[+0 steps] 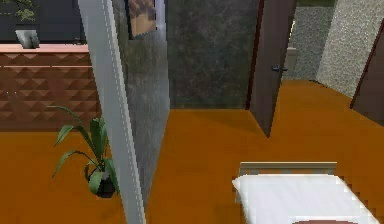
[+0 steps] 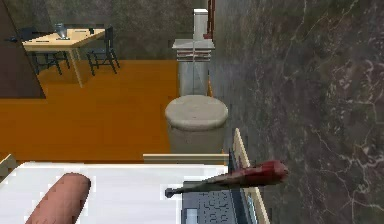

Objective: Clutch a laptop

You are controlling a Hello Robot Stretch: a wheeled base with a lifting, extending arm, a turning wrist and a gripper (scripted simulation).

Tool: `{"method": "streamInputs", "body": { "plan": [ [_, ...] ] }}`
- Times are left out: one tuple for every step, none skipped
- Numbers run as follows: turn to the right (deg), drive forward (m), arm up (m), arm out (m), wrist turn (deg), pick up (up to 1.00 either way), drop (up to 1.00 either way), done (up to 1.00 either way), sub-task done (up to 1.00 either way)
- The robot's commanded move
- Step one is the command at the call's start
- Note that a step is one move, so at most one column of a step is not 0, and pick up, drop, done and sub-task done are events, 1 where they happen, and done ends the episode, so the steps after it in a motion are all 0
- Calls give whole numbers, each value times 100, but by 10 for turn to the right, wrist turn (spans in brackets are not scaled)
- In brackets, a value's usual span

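Laptop sits on white bed at arm side view's near right, lid up, dark keyboard facing left. Red bat w/ dark handle lies slantwise across bed just above keyboard; can't tell if they touch. Reddish-brown bolster at bed's near left, well apart from laptop. Wooden bed rail runs along far side.

Beyond bed: round beige pouf on orange floor, then a pale stand w/ white piece on top, against dark marble wall on right. Far left: wooden table w/ dark chairs round it, small items on top too small to name.

Fwd view: same bed at near right. Grey partition runs up through left-centre; potted plant on floor just left of it. Brown dresser far left w/ small grey upright object on it. Dark door stands ajar at far right-centre.

Gripper state: can't tell.
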Motion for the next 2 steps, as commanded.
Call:
{"method": "streamInputs", "body": {
  "plan": [
    [0,0,46,0,0,0,0,0,0],
    [0,0,0,8,0,0,0,0,0]
  ]
}}
